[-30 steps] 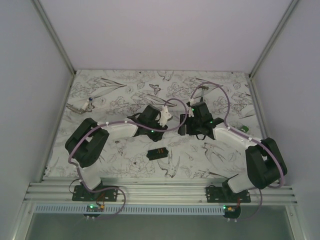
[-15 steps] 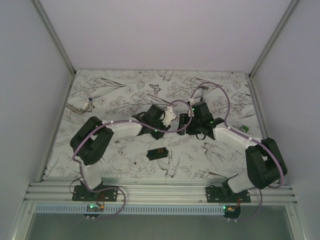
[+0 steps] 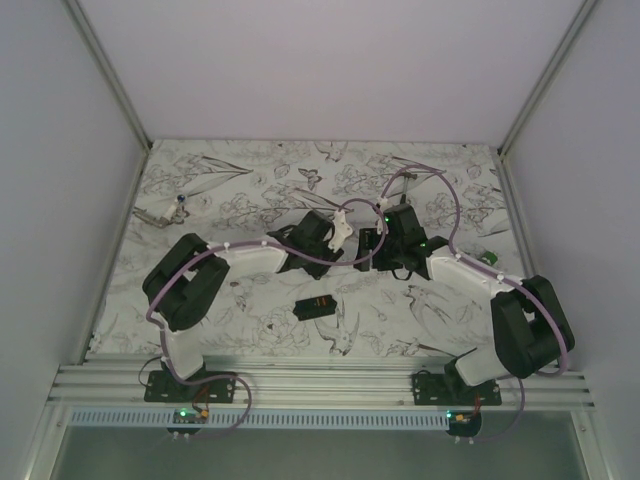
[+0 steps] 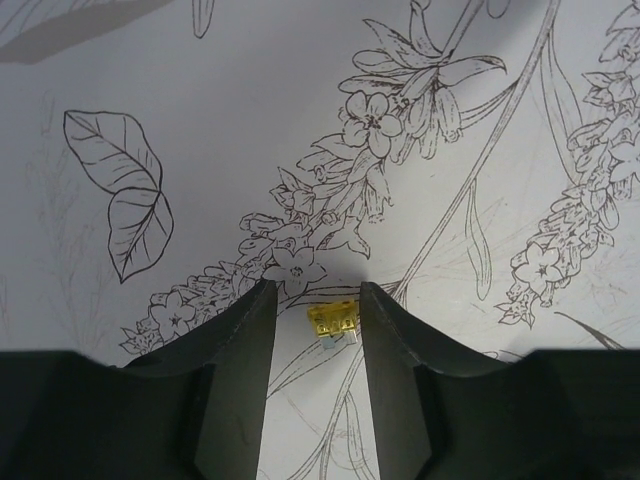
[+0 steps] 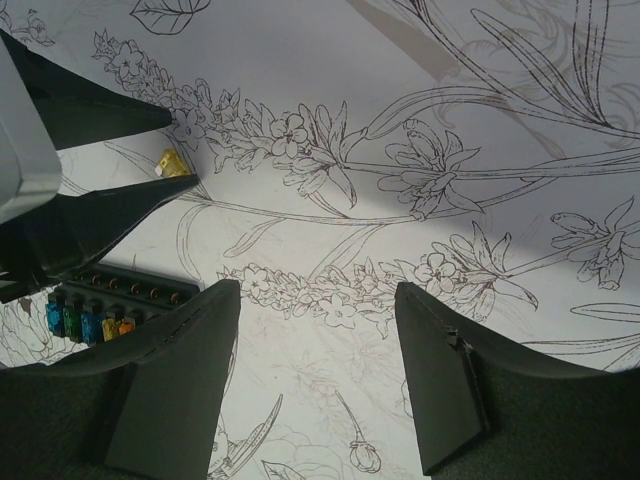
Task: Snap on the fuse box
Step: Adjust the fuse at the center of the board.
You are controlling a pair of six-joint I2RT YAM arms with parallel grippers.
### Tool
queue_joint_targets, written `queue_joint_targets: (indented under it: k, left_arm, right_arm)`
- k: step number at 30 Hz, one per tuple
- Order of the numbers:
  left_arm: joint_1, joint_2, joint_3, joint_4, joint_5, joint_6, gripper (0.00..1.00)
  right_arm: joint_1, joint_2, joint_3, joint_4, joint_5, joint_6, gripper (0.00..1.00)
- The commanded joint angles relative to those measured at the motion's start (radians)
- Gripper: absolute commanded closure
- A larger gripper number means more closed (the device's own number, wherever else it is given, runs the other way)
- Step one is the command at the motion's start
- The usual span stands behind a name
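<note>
The fuse box (image 3: 314,306), small and black with orange bits on top, lies on the flower-printed table in front of both grippers. In the right wrist view it (image 5: 105,300) shows a row of coloured fuses and is partly hidden behind my right gripper's left finger. A small yellow fuse (image 4: 333,320) lies on the table between the fingers of my left gripper (image 4: 317,290), which is open, with the fuse close to its right finger. My right gripper (image 5: 315,292) is open over bare table. It faces the left gripper's fingertips (image 5: 190,182) and the fuse (image 5: 172,163).
A tiny hammer-like tool (image 3: 165,210) lies at the back left. A small green object (image 3: 489,260) sits by the right arm. White walls (image 3: 60,200) close in the table on the sides and back. A metal rail (image 3: 320,378) runs along the near edge.
My left arm has moved only a little, keeping its gripper close to the right gripper. The right arm and the fuse box have hardly moved.
</note>
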Motion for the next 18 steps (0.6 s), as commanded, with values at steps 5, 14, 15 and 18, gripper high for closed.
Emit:
queue_joint_targets:
  k: [5,14,15,18]
  left_arm:
    - [-0.038,0.037,-0.044,-0.099,-0.078,-0.146,0.59]
    - [-0.061,0.029,-0.059,-0.148,-0.131,-0.224,0.62]
    - [-0.061,0.029,-0.061,-0.149,-0.136,-0.228,0.62]
    - [-0.062,0.021,-0.071,-0.153,-0.155,-0.234,0.62]
  right_arm:
    - [-0.009,-0.022,-0.003,0.028,-0.016,0.009,0.3]
    - [-0.009,-0.046,-0.016,0.025,-0.021,0.017,0.3]
    - [-0.009,-0.048,-0.017,0.027,-0.022,0.018,0.3]
    - [-0.009,-0.057,-0.025,0.029,-0.024,0.022,0.3]
